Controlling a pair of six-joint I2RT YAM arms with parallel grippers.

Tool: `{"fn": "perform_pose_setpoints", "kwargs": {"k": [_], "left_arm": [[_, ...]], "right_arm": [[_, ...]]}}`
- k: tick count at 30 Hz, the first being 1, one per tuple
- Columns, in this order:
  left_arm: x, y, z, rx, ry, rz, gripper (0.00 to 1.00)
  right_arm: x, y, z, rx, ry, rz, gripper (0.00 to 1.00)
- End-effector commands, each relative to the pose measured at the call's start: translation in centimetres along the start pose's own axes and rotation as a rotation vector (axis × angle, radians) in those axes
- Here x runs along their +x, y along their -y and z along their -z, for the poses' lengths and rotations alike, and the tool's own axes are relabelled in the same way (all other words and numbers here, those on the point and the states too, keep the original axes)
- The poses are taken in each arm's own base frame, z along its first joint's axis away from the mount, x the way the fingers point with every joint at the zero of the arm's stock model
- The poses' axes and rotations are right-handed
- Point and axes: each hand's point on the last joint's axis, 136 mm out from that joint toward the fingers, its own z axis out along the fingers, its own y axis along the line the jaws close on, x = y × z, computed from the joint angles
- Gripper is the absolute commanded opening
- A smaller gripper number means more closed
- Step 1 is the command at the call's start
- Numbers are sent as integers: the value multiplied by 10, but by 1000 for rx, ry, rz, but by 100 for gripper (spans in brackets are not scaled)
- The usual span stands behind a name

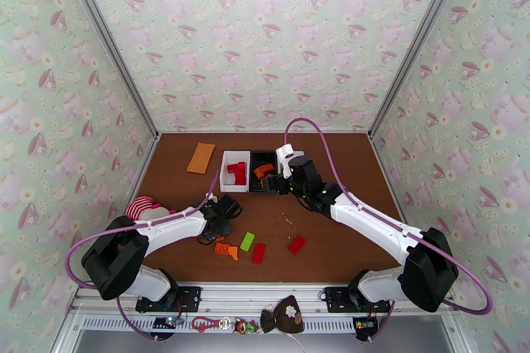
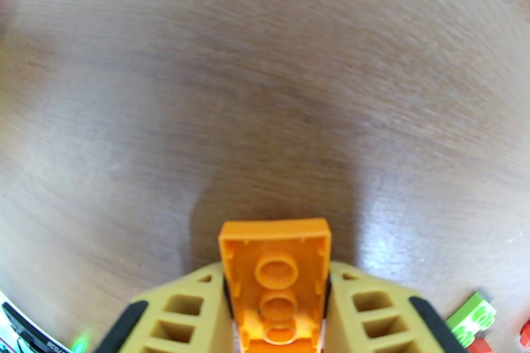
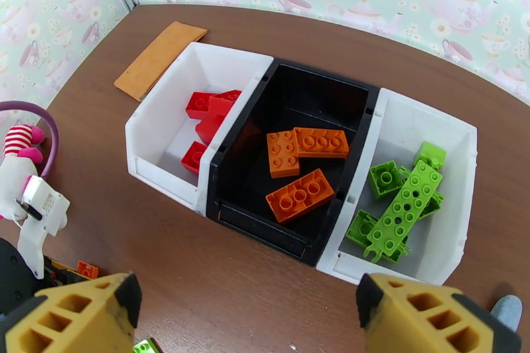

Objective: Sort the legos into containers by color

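Orange lego point(image 2: 275, 248) sits clamped in the left gripper point(image 2: 275, 281), hollow underside to the camera, close to the counter point(image 2: 265, 83) at front left. Light, rigid and slick-walled, it likely holds best across its long flat sides, as here; a slack pinch could let it twist. The top view places it beside loose legos point(image 1: 247, 240) in red, green and orange. The right gripper point(image 3: 248, 321), jaws wide and empty, hangs over the bins; its camera shows what its arm covers from above: green legos point(image 3: 397, 205) in the right white bin point(image 3: 411, 122), orange ones in the black bin point(image 3: 324, 79), red in the left white bin point(image 3: 179, 102).
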Motion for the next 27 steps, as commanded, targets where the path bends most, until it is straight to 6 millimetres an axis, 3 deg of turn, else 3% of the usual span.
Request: {"fn": "perform_pose_setpoints", "kwargs": {"k": [1,10,18,22,27], "left_arm": [[-24,18,22,78,91,7,33],[-85,64,61,154,248,-114,32],[-148,139,91,336,398,-204,31],[-180,172,93,384,486,-244,31],[-210,193,78,365,505,-265,31]], "right_arm": [[-5,-5,10,-17,24,12,92],[-12,5,30,27,85,-1,92],[-14,11,49,51,118,-4,91],[-13,16,54,74,128,-8,91],[-7,20,53,92,120,-11,91]]}}
